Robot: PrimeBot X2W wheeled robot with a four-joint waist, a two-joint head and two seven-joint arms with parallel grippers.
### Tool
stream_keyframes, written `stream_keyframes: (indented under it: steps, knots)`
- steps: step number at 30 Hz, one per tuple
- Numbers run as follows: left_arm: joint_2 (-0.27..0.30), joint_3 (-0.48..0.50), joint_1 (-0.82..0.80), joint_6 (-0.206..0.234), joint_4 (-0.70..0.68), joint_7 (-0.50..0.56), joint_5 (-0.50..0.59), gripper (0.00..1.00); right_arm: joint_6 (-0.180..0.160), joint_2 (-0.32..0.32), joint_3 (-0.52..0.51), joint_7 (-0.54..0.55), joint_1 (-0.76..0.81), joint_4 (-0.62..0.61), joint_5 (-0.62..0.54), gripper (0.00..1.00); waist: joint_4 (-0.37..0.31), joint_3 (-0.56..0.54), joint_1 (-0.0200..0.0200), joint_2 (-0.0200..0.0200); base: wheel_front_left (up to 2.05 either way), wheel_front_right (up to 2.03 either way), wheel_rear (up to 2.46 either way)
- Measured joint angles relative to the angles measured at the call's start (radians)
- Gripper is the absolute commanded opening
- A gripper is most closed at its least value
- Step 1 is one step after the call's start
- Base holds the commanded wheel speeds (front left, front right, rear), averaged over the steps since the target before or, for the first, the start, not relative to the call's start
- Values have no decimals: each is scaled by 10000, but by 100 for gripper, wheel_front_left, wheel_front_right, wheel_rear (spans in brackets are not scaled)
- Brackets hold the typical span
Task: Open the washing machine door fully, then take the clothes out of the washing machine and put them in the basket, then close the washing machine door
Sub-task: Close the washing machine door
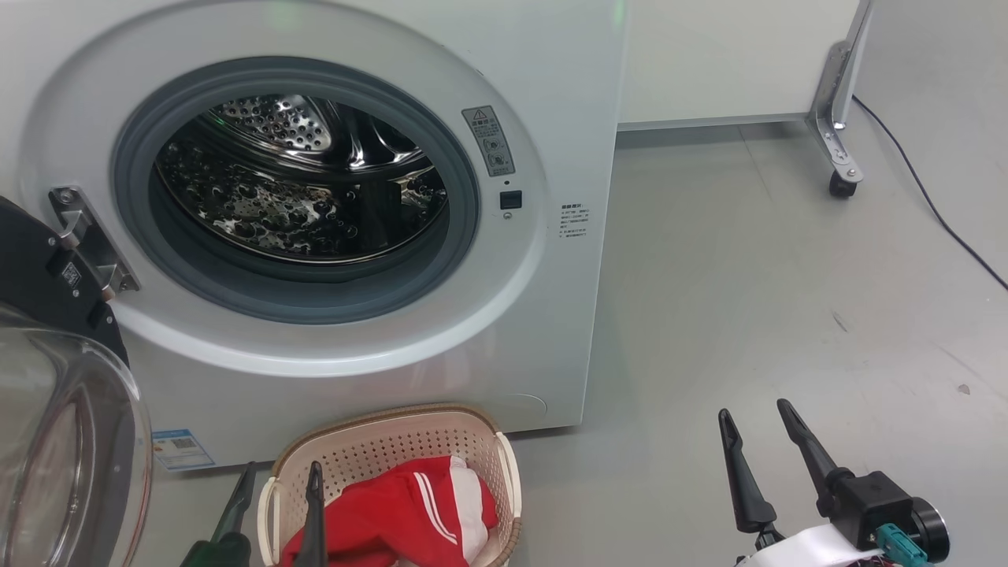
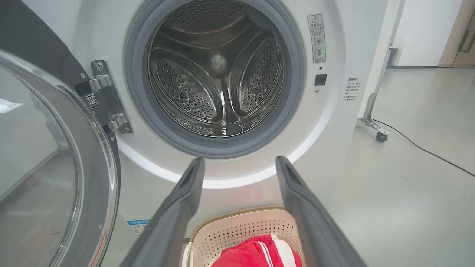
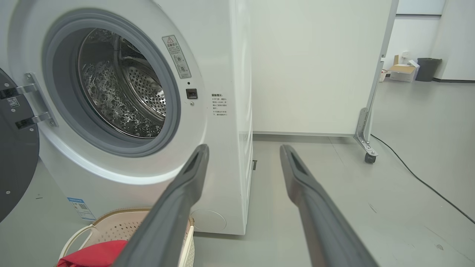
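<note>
The white washing machine (image 1: 543, 315) (image 2: 334, 148) (image 3: 230, 55) stands with its steel drum (image 1: 299, 181) (image 2: 219, 70) (image 3: 122, 92) showing no clothes inside. Its door (image 1: 55, 378) (image 2: 48, 167) (image 3: 15, 148) hangs swung out on the left hinge. The red clothes (image 1: 402, 512) (image 2: 259, 254) (image 3: 96, 256) with white stripes lie in the cream basket (image 1: 370, 449) (image 2: 230, 230) (image 3: 118, 226) on the floor below the drum. My left gripper (image 1: 279, 476) (image 2: 239, 163) is open just above the basket's left side. Over bare floor to the right, my right gripper (image 1: 754, 416) (image 3: 243, 150) is open too.
A white panel on a castor leg (image 1: 841, 177) (image 3: 369, 154) stands right of the machine, and a black cable (image 1: 937, 205) (image 3: 419, 178) runs across the grey floor (image 1: 748, 276). A box and a dark bin (image 3: 426, 68) sit far back.
</note>
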Motion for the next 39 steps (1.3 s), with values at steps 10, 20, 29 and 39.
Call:
stream_keyframes:
  steps: [10, 20, 29, 39]
  knots:
    - [4, 23, 95, 58, -174, 127, 102, 100, -2, -19, -2, 2, 1, -56, 0, 100, 55, -32, 0, 0, -33, 33, 0]
    - [6, 19, 220, 81, -339, 205, 173, 100, -2, -29, 15, 46, 2, -94, 0, 100, 65, -58, 0, 0, -71, 71, 0]
    - [6, 8, 235, 81, -445, 301, 207, 100, -2, -40, 13, 46, 3, -105, 2, 100, 79, -75, 0, 0, -103, 103, 0]
    - [8, -65, 254, 82, -642, 376, 245, 100, -4, -50, 15, 104, 6, -115, 2, 100, 109, -80, 0, 0, -109, 109, 0]
